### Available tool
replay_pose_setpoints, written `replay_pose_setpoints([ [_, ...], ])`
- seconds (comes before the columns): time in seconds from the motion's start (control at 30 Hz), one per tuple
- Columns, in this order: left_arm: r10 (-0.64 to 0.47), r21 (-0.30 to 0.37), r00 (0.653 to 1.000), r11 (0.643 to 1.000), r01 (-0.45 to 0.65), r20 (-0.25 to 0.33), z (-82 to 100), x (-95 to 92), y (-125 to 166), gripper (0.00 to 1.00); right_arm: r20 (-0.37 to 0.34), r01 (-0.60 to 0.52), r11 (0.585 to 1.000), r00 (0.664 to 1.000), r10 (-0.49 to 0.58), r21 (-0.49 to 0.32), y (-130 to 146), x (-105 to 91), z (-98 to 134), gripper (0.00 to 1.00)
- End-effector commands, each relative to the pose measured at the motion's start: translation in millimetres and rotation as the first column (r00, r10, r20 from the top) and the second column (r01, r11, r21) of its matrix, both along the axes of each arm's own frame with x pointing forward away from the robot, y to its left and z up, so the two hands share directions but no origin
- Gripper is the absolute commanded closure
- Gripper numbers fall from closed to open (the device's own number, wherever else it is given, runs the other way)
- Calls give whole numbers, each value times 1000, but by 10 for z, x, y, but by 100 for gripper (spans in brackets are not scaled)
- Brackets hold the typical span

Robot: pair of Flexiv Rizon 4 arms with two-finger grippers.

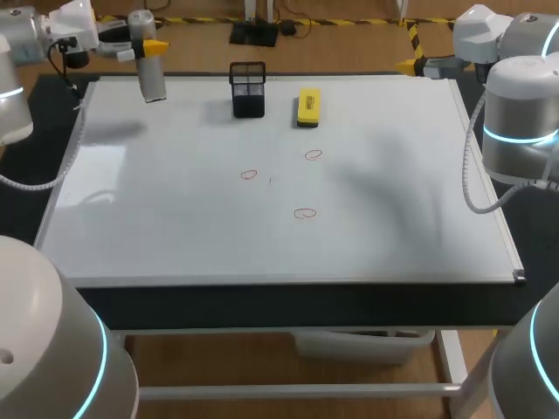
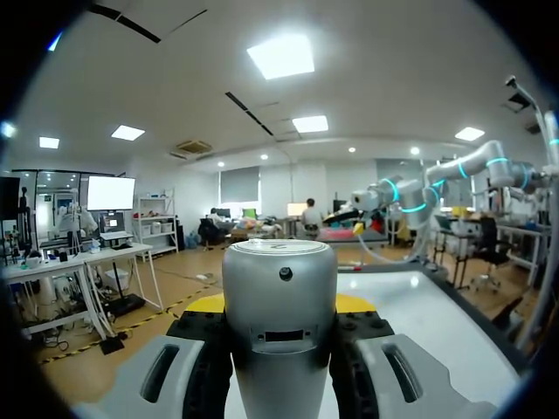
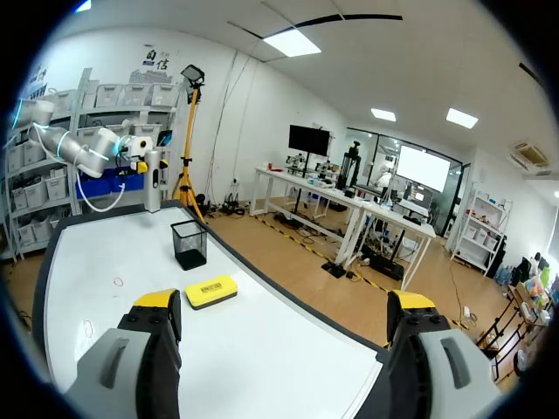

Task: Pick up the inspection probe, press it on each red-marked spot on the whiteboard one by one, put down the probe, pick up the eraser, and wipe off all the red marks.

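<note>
The inspection probe (image 1: 152,74), a grey cylinder, hangs upright above the whiteboard's (image 1: 175,236) far left corner. My left gripper (image 1: 150,45) is shut on it. In the left wrist view the probe (image 2: 279,323) fills the space between the fingers. Three red rings (image 1: 250,175) (image 1: 314,154) (image 1: 304,213) are drawn mid-board. The yellow eraser (image 1: 308,106) lies near the far edge. My right gripper (image 3: 284,310) stands wide open and holds nothing, at the board's far right side, with the eraser (image 3: 210,291) ahead of it.
A black mesh holder (image 1: 248,89) stands left of the eraser at the far edge and also shows in the right wrist view as the mesh holder (image 3: 189,244). My right arm (image 1: 515,113) rises beside the board's right edge.
</note>
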State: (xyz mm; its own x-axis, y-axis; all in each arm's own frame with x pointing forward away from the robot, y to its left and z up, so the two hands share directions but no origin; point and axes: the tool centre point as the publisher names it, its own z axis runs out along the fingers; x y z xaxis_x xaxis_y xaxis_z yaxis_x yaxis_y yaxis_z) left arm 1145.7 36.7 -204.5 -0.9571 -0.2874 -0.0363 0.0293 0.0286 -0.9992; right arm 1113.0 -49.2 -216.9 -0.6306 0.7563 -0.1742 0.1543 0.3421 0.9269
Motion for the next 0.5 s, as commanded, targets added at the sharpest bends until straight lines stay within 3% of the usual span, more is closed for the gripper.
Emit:
replay_pose_setpoints([
  [0.03,6,2,1000,1000,-6,1,20,-22,-8,100,-2,-1,1000,1000,1,-1,-1,7,2,0],
  [0.5,6,2,1000,1000,-6,1,20,-22,-8,100,-49,-166,985,985,163,-56,-31,371,-59,0],
])
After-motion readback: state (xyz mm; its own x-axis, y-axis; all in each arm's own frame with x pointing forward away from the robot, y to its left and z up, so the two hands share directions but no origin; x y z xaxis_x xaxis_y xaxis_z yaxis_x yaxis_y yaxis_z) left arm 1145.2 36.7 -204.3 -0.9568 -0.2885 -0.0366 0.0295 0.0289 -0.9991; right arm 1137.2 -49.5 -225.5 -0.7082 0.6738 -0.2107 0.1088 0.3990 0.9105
